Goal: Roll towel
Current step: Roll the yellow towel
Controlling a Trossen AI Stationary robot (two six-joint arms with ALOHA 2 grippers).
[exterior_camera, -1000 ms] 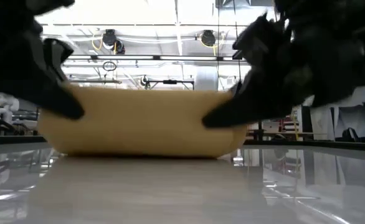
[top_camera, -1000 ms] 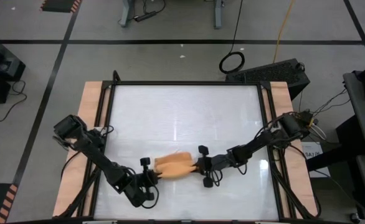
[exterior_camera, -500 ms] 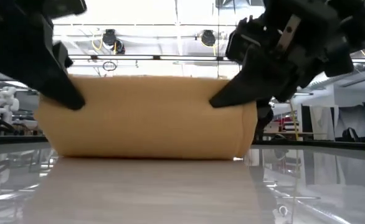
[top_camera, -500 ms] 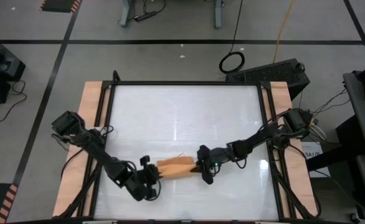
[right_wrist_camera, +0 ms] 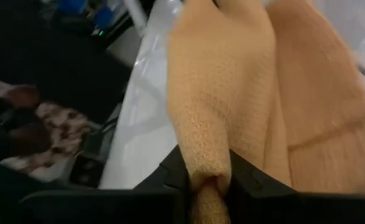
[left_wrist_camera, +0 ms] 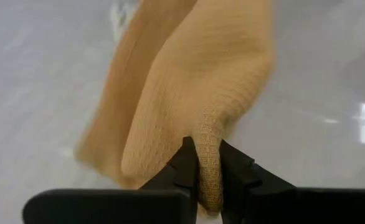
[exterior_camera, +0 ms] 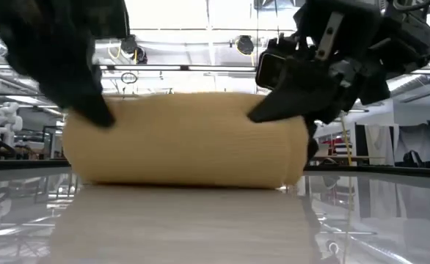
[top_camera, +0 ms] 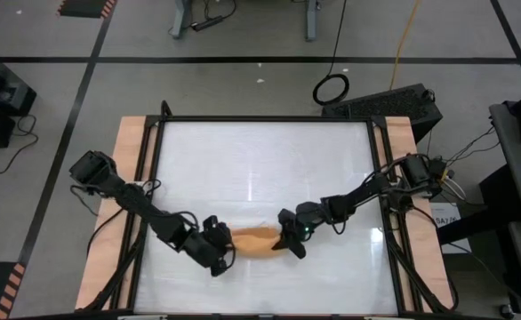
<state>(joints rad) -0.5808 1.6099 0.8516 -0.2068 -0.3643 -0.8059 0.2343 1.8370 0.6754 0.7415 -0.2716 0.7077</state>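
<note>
The orange-tan towel (top_camera: 255, 241) lies as a short roll on the white table near its near edge; in the low view the towel (exterior_camera: 186, 139) is a thick roll resting on its underside. My left gripper (top_camera: 223, 247) is shut on the roll's left end. My right gripper (top_camera: 287, 242) is shut on its right end. Both wrist views show the cloth (left_wrist_camera: 189, 99) (right_wrist_camera: 257, 93) running away from the fingers. My left gripper pinches a bunched fold of cloth (left_wrist_camera: 210, 155) at the roll's left end between its two fingers (left_wrist_camera: 185, 168). It comes slanting down from the table's left side. The roll rests on the table. My right gripper pinches a bunched fold of cloth (right_wrist_camera: 206, 163) at the roll's right end between its two fingers (right_wrist_camera: 245, 177). It comes slanting down from the table's right side. The roll rests on the table.
The white table (top_camera: 260, 169) stretches bare toward its far edge, framed by a black rim and wooden side strips (top_camera: 129, 178). A dark case (top_camera: 394, 102) and cables lie on the floor beyond the far right corner.
Both grippers have risen slightly with the towel's ends, turning as they went. The towel is still a roll of about the same length and thickness, in about the same place.
</note>
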